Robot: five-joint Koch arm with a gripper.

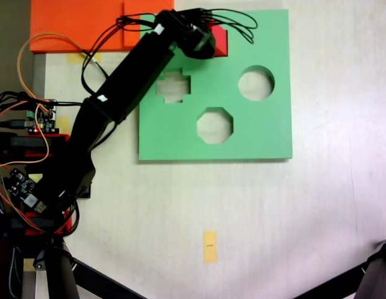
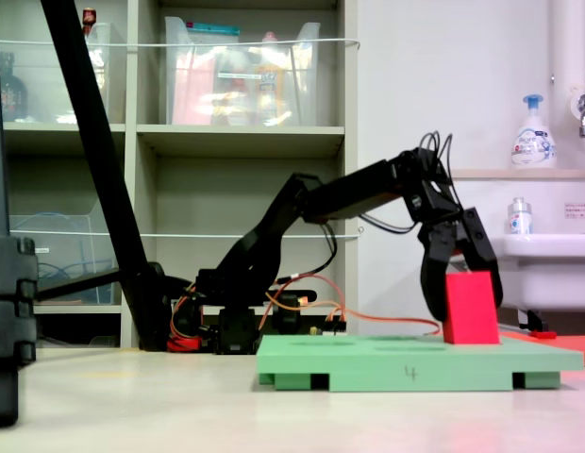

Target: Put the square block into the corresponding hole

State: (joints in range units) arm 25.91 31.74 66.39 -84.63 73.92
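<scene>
The square block is a bright red foam cube at the far edge of the green foam board in a fixed view. In the side fixed view the block stands slightly tilted on the board's top. My gripper straddles it with one black finger against each side. From above, the gripper covers the block's left part. The corresponding hole is hidden under the gripper and block. The cross, round and octagonal cut-outs are uncovered.
Orange foam sheets lie beyond the board's left corner. A yellow paper tag lies on the table nearer the camera. Circuit boards and wires sit by the arm's base. A black tripod leg leans at the left.
</scene>
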